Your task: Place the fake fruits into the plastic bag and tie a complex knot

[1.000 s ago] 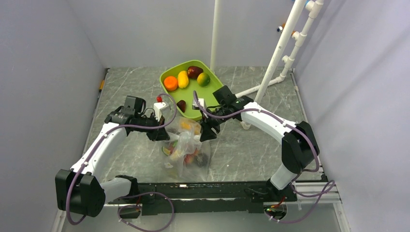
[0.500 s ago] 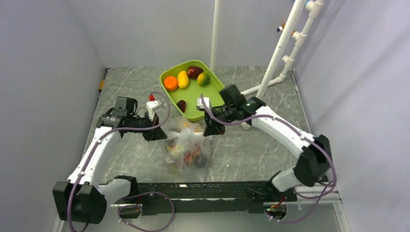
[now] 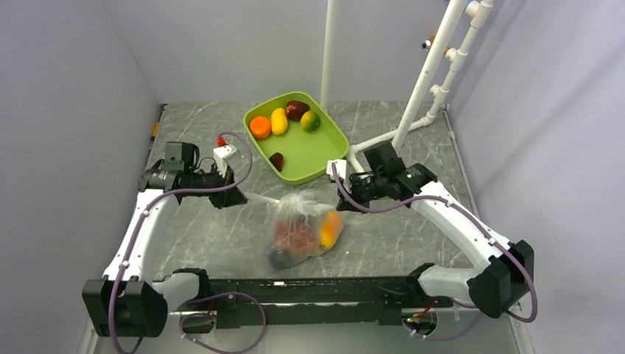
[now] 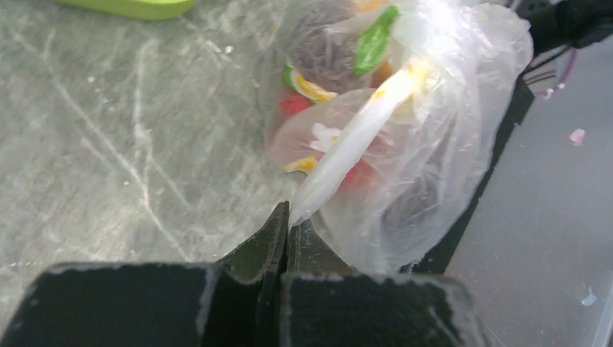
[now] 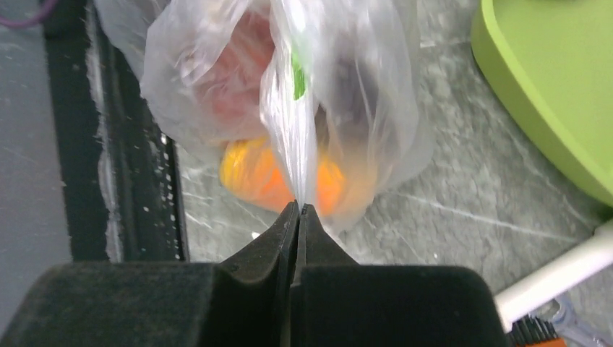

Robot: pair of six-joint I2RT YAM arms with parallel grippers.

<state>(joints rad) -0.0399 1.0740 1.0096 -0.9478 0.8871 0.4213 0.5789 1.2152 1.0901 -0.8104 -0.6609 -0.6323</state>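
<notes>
My left pincer [image 4: 288, 217] and just-shut right pincer [image 5: 298, 208], each clamping a strand of the thin clear plastic bag [image 3: 298, 232] between them, have pulled apart, which I judge is tightening the knot [image 3: 298, 199].

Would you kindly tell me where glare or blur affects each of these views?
Top external: evenly lit and sharp. Left wrist: glare whitens the plastic bag, its contents soft. Right wrist: the bag's upper part is blurred; the fingers are dark.

no readable text, labels, brands or numbers in any view.
</notes>
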